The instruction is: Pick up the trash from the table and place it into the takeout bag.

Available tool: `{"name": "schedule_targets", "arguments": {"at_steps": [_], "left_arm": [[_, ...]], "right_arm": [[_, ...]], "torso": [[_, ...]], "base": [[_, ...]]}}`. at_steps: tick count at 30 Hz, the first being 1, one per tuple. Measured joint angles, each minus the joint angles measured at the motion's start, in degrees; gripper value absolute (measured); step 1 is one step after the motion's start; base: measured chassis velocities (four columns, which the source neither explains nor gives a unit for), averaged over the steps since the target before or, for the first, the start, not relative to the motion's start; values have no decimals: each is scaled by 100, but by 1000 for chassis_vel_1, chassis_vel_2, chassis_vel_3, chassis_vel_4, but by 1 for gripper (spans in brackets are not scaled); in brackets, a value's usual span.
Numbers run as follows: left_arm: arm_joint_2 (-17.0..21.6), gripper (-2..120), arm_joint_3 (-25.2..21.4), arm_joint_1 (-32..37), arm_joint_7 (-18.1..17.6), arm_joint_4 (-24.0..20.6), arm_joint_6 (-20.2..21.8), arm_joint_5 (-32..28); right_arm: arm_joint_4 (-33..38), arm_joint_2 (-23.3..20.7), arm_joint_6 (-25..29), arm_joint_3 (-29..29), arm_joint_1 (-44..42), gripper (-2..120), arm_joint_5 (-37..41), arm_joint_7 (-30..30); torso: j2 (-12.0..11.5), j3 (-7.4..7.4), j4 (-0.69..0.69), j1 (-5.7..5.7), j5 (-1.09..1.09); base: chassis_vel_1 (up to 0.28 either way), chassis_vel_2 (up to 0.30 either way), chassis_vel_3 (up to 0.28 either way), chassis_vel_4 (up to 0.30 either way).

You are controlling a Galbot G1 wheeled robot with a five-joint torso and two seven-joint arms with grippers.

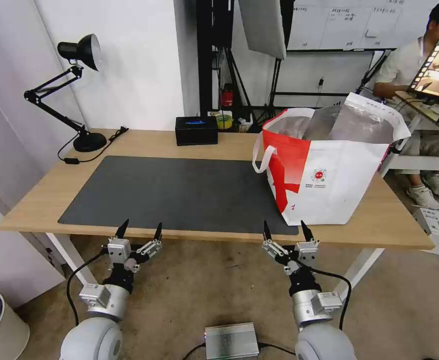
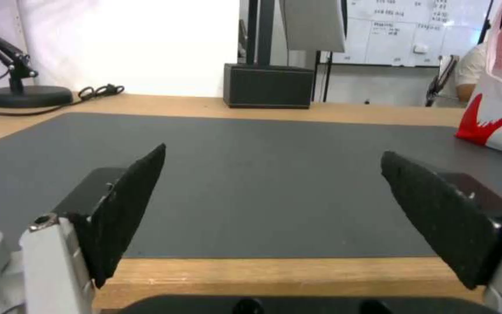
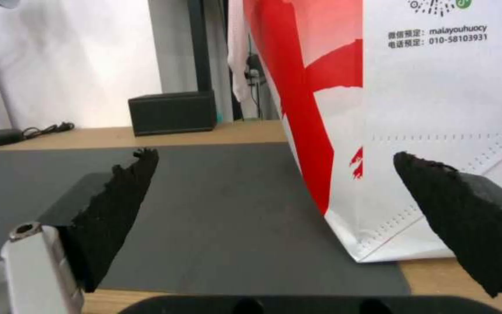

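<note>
The left gripper (image 1: 139, 229) is hanging just off the near edge of the table (image 1: 44, 197), at about seven o'clock from the mat's middle, its two pointed black fingers spread wide with nothing between them. The right gripper (image 1: 284, 230) is sitting at about five o'clock, fingers (image 3: 117, 209) likewise spread and empty, their rough foam-like pads tapering to points.

The table is a long slab of pale wood grain on white legs, and a flat, matte dark grey mat (image 1: 179, 192) is covering most of it. The takeout bag (image 1: 329, 165) is standing upright at three o'clock, partly on the mat: a boxy white tote with a red side panel, crinkled silver lining, soft white loop handles and a small round logo. A black box (image 1: 196, 130) is resting at twelve o'clock, and a jointed black lamp (image 1: 74, 90) at ten o'clock.
</note>
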Motion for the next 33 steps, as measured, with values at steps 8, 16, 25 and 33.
{"name": "schedule_targets", "arguments": {"at_steps": [8,16,25,33], "left_arm": [[3,100,9,-14,5,60,-73,21],[-1,100,9,-16,-14,64,-73,91],[0,100,9,-16,-17,64,-73,93],[1,100,9,-15,-21,64,-73,93]], "right_arm": [[0,0,0,0,0,100,0,0],[0,0,0,0,0,100,0,0],[0,0,0,0,0,100,0,0],[0,0,0,0,0,100,0,0]], "torso": [[0,0,0,0,0],[0,0,0,0,0],[0,0,0,0,0],[0,0,0,0,0]], "base": [[0,0,0,0],[0,0,0,0],[0,0,0,0],[0,0,0,0]]}}
